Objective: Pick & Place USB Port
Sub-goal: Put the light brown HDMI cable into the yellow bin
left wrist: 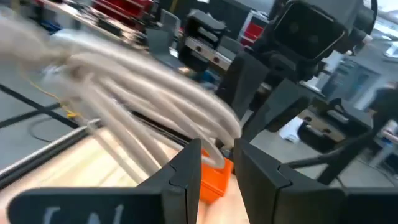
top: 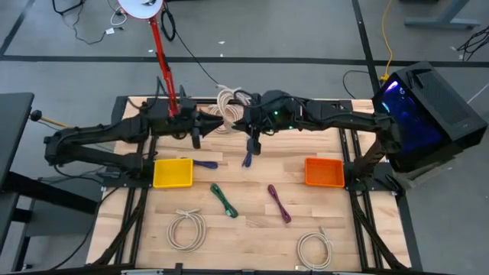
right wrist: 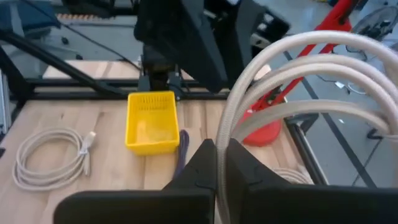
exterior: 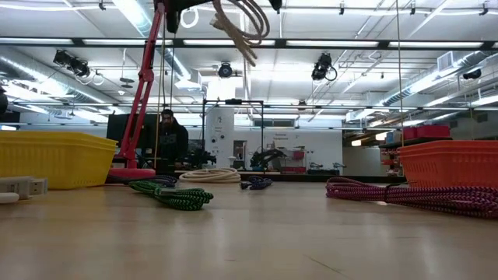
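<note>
Above the far edge of the pale slatted wooden surface (top: 244, 237), my two tools meet over one coiled off-white cable (top: 229, 101), lifted clear of the wood. My right tool (top: 238, 114) has its fingers pressed together on a matte, woven-looking loop of that coil. My left tool (top: 216, 121) stands slightly apart with the looped strands at its fingertips; whether it grips them I cannot tell.

I judge the job barely begun. Both mesh-walled plastic baskets, the yellow rectangular one (top: 173, 173) and the orange one (top: 324, 172), look empty, so this cable has yet to be placed. Left lying flat are three more round off-white coils, one near the front left (top: 187, 228), one near the front right (top: 314, 248) and one near the far edge, plus four braided, woven-looking bundles: a green-and-black one (top: 224, 200), a magenta one (top: 279, 203) and two dark blue ones (top: 247, 158).
</note>
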Action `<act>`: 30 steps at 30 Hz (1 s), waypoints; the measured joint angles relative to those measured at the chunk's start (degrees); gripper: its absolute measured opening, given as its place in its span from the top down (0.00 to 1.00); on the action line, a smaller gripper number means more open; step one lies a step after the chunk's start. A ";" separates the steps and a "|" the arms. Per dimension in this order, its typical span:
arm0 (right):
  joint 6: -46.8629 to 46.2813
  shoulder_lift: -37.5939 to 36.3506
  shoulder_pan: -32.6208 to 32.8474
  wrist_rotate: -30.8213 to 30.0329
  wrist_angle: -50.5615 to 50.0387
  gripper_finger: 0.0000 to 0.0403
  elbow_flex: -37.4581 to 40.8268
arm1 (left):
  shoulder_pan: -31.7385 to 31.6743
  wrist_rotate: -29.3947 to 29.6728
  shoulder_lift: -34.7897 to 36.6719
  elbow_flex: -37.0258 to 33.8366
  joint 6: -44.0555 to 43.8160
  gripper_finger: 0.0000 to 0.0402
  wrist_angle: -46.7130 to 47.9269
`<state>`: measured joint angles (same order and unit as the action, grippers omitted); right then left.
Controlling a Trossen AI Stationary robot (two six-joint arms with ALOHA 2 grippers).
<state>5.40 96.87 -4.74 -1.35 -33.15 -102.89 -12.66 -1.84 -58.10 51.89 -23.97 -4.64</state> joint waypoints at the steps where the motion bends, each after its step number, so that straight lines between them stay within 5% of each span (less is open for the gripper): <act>1: 0.19 -0.09 0.07 -0.25 -0.43 0.99 0.00 | -0.34 -1.30 -0.83 0.37 -0.78 0.75 -0.23; 11: 3.10 -1.08 0.29 -3.29 -1.43 0.99 0.00 | -1.42 -5.97 -4.00 0.67 -4.19 0.75 -7.18; 30: 4.68 -2.13 -0.10 -3.89 -0.78 0.99 0.02 | -3.00 -3.35 -3.52 0.69 -5.35 0.75 -9.91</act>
<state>10.09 94.74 -4.84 -5.23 -33.93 -102.87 -15.66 -5.19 -61.63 52.58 -29.32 -14.55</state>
